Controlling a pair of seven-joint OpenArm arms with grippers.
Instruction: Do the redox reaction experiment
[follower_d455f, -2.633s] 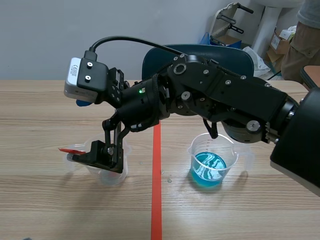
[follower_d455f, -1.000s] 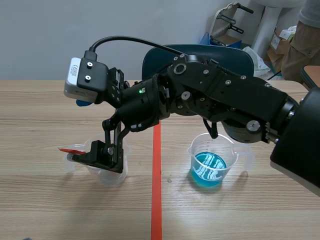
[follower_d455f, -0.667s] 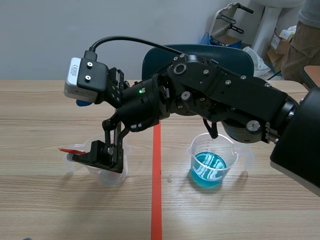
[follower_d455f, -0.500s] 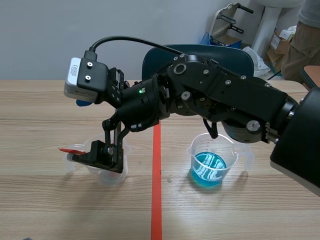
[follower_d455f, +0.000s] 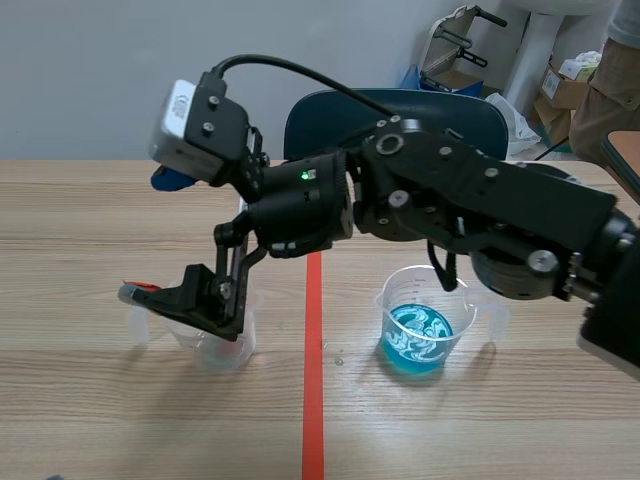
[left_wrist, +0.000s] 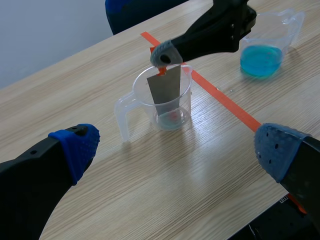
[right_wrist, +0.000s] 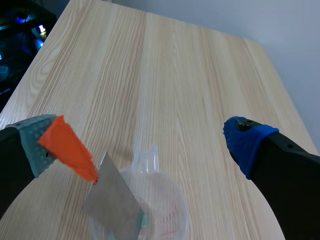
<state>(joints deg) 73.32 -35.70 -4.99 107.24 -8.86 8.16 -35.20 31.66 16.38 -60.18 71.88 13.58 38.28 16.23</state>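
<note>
since half a second ago the right arm (follower_d455f: 450, 200) has lifted. its grey wrist camera (follower_d455f: 200, 125) sits higher and nearer the middle, and the right claw (right_wrist: 140, 137) has risen a little over the same beaker. both beakers are unmoved.

thin grey metal sheet (left_wrist: 167, 90): lower part inside the clear plastic beaker with a handle (left_wrist: 145, 107), upper part above the rim, tilted. an orange tape tag (right_wrist: 65, 147) at its top corner lies against the grey-green pad (right_wrist: 32, 137) of one right finger. the sheet hangs under and just beside that finger.

right claw: fingers wide apart. the blue pad (right_wrist: 245, 137) is well clear of the sheet, and nothing is pressed between the two. whether the tag sticks to the pad cannot be told.

right arm: comes in from the right and reaches across the orange-red line, its forearm level above the wooden surface (follower_d455f: 100, 220) and the claw hanging below it.

second clear beaker (follower_d455f: 465, 310) holding blue liquid (follower_d455f: 418, 335): right of the line, well apart from the first.

left claw (left_wrist: 177, 150): fingers wide apart, holding nothing, short of the beaker.
</note>
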